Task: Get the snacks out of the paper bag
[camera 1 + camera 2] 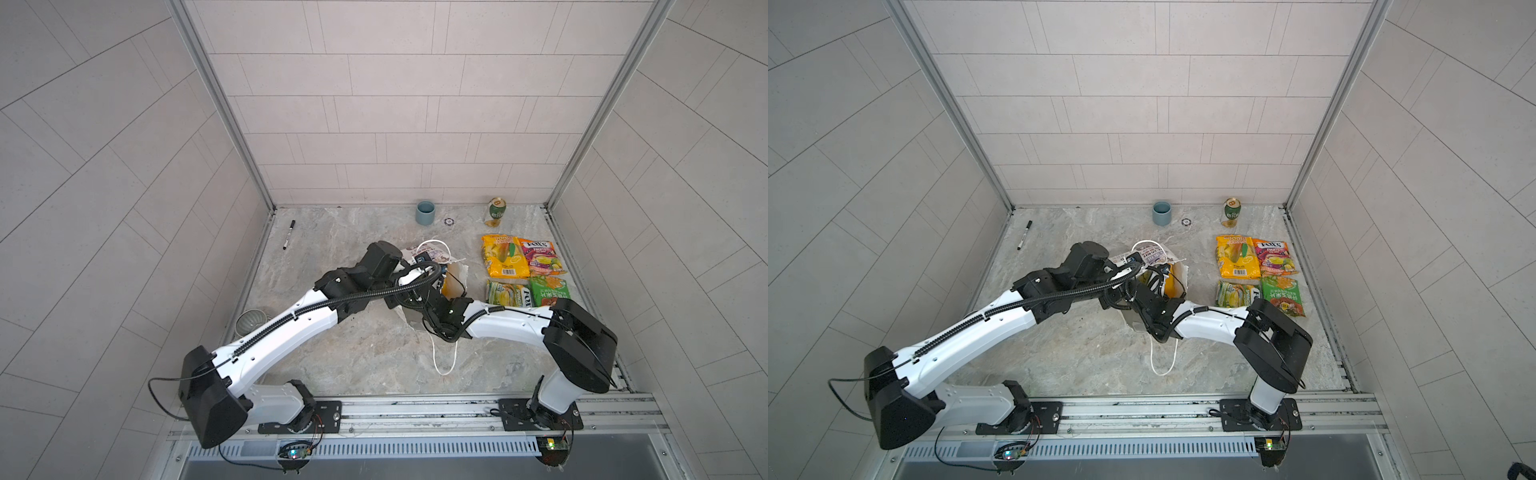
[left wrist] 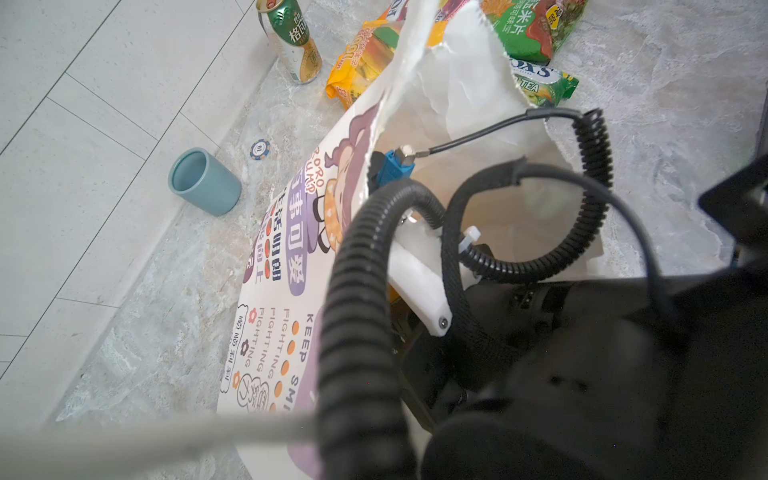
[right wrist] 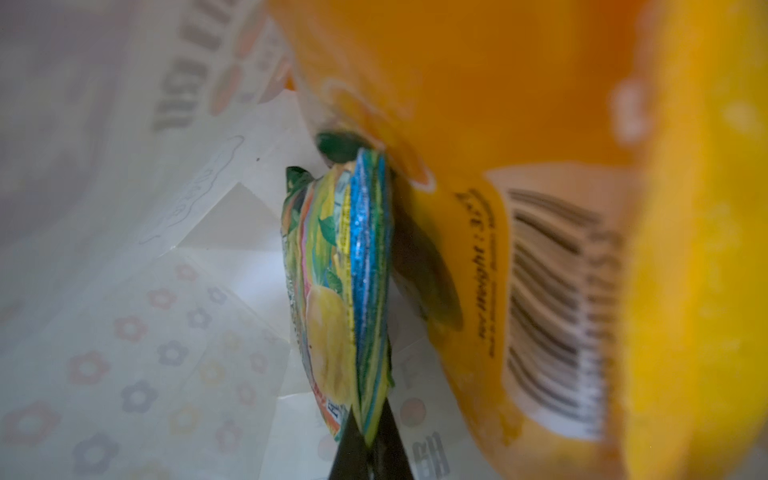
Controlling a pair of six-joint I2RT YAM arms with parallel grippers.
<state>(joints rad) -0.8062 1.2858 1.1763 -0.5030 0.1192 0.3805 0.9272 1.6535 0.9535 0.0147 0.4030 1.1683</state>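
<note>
Crinkly plastic is the weak point. The right claw (image 3: 368,451), deep inside the paper bag (image 2: 282,291), is fully closed on only the thin sealed edge of a green-yellow packet (image 3: 332,291), so the film could slide out of the pinch once it is pulled. An orange packet (image 3: 540,187) leans against it and could be dragged along, wedge in the mouth or drop back. The bag sits mid-worktop (image 1: 353,353) between the arms. Its rim (image 2: 457,75) is ragged and torn, and the right arm's coiled cable (image 2: 594,166) crosses that rim. A hasty withdrawal could snag there, rip the paper further or tip the bag. The left claw is closed too, but it is hidden behind its own wrist and cables, so I cannot tell what it holds. If it has no hold on the bag, the bag would likely travel with the pull. Four snacks (image 1: 505,257) lie out on the worktop near the drink can (image 1: 495,212). Legible print is "FOX'S" and "FRUITS" on the pink packet (image 1: 540,255), "TEA" on a green packet (image 2: 540,79), "KEEP" and "FIGHTING" on the bag front, and "Net Weight" beside a barcode on the orange packet.
</note>
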